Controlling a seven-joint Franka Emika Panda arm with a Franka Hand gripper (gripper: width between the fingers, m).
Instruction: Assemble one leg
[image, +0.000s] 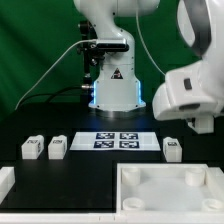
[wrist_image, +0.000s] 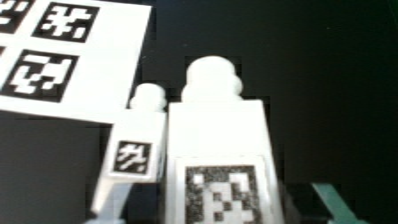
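In the wrist view one white leg is held above the black table and another lies on it, each with a rounded peg end and a black-and-white tag. The nearer leg (wrist_image: 215, 140) lies between my gripper's (wrist_image: 222, 208) fingers. The second leg (wrist_image: 139, 140) shows just beside it. The gripper is partly closed and holds the nearer leg. In the exterior view the gripper (image: 200, 122) hangs low at the right, just above a leg (image: 171, 150). Two more legs (image: 32, 148) (image: 57, 147) lie at the left.
The marker board (image: 115, 140) lies in front of the robot base and shows in the wrist view (wrist_image: 54, 55) beside the legs. A large white tray-like piece with a raised rim (image: 120, 190) fills the front right. Another white part (image: 5, 182) sits at the front left edge.
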